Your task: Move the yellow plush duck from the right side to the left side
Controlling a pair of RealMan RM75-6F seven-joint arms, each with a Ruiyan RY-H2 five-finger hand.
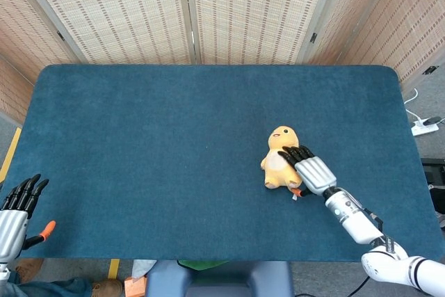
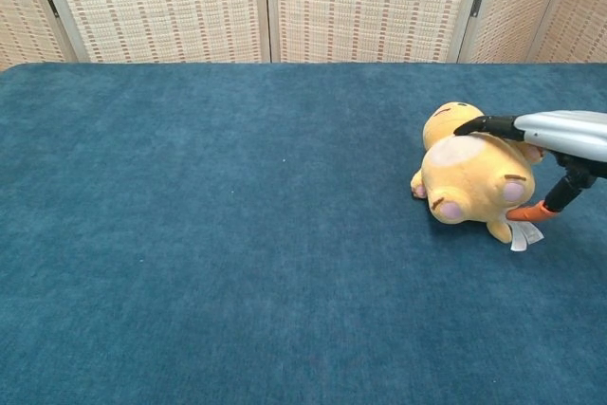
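Note:
The yellow plush duck (image 1: 278, 159) lies on its back on the right half of the blue table (image 1: 139, 144), head toward the far side, a white tag at its feet. My right hand (image 1: 313, 170) reaches over the duck's right side with flat, spread fingers and holds nothing. In the chest view the right hand (image 2: 560, 133) stretches just above the duck (image 2: 463, 182), its dark fingertips (image 2: 471, 126) over the belly and its orange-tipped thumb low beside the tag. Whether it touches the plush I cannot tell. My left hand (image 1: 17, 206) hangs open off the table's near left corner.
Woven folding screens (image 1: 188, 12) stand behind the table's far edge. A white power strip (image 1: 424, 127) lies on the floor past the right edge. The left half of the blue cloth (image 2: 190, 215) is bare.

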